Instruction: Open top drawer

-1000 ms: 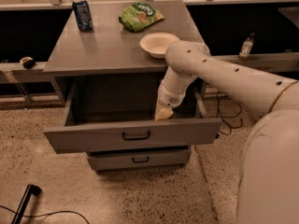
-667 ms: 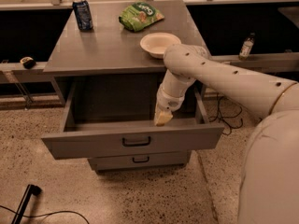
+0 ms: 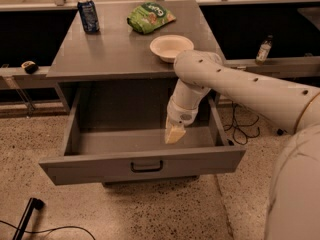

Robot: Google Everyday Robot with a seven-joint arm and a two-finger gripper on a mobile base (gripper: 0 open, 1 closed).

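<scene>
Since a second ago the top drawer [image 3: 100, 170] has slid further out of the grey cabinet [image 3: 110, 59] towards my camera. Its front panel sits lower in the view, and more of the drawer's plain grey bottom shows behind it. The gripper [image 3: 174, 134] has come forward with it. It hangs inside the drawer cavity, just behind the front panel and right of centre. The black bar handle [image 3: 146, 166] lies below it and slightly to its left, on the far side of the panel, so the gripper is not on the handle. The gripper is shut, but I cannot tell whether it grips anything. I judge the opening nearly done, since the drawer looks close to full travel.

From left to right, the drawer's long axis runs across my view, parallel to the cabinet's front edge. Its left end reaches well to the gripper's left and its right end lies nearer on the other side. The mouth faces up, and the front panel and handle face me.

On the cabinet top, all beyond the gripper, a blue can [image 3: 88, 15] stands far to its left and a green snack bag [image 3: 150, 16] slightly left. A pale bowl [image 3: 171, 47] sits almost straight behind it. The arm [image 3: 240, 86] reaches in from the right.
</scene>
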